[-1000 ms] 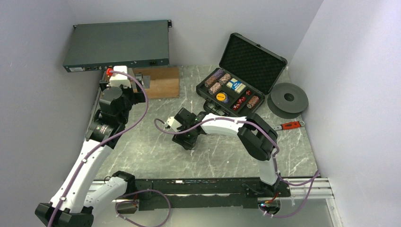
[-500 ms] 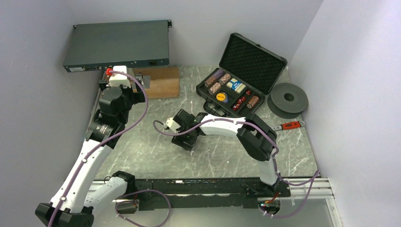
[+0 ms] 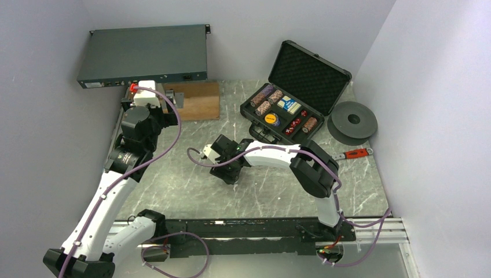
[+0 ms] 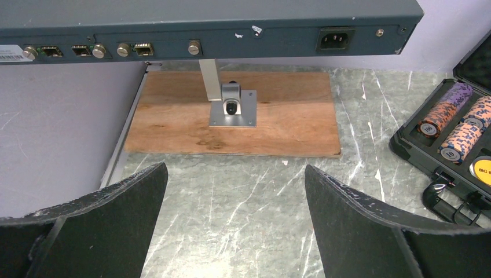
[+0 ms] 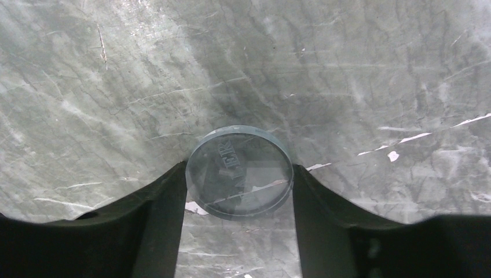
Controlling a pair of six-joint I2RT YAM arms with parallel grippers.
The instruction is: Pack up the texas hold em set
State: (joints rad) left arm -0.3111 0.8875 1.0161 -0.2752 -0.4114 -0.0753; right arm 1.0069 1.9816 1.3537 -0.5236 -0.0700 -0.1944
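Observation:
The open black poker case (image 3: 308, 74) stands at the back right. Its tray holds chip stacks (image 3: 266, 99), card decks (image 3: 288, 105), a yellow button (image 3: 271, 119) and red dice (image 3: 295, 124). My right gripper (image 3: 230, 173) is low over the table's middle, left of the case. In the right wrist view it (image 5: 238, 194) is shut on a clear round dealer button (image 5: 240, 171), one finger on each side of the disc. My left gripper (image 4: 234, 220) is open and empty over bare table near the wooden board (image 4: 231, 113). The case's chips (image 4: 457, 119) show at that view's right edge.
A grey rack unit (image 3: 143, 56) lies at the back left, with a wooden board (image 3: 197, 99) and a metal bracket (image 4: 233, 107) in front of it. A dark round spool (image 3: 352, 120) and a red-handled tool (image 3: 354, 153) lie right of the case.
My right gripper has stayed in place, low over the table. The left arm has not moved.

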